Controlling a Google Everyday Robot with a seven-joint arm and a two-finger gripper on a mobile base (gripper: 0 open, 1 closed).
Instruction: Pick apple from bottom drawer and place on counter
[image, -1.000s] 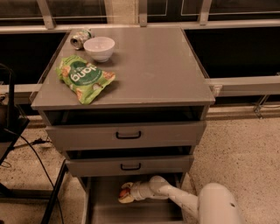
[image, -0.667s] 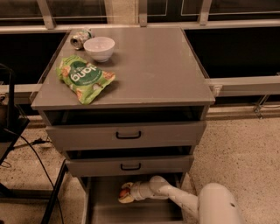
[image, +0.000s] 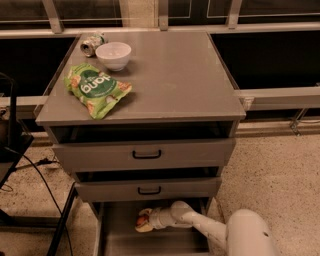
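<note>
Nothing has visibly moved since 0.7 s ago: gripper is at the same spot inside the bottom drawer, and the counter items are unchanged.

Left to right:
- Black cable runs over the floor at 9 o'clock of the cabinet.
- Green chip bag lies flat on the counter, left side.
- Tipped can is at 12 o'clock of the bag, at the back-left corner.
- White bowl stands upright at 4 o'clock of the can, just beside it.
- 2 drawer fronts with black handles, upper and lower, both sit slightly out.
- The bottom drawer is pulled open below them.
- Apple is in the bottom drawer, just under the lower front, right at the gripper tip.
- Can't tell whether the gripper is closed on the apple or only against it.
- White arm comes in from 4 o'clock and reaches toward 9 o'clock.
</note>
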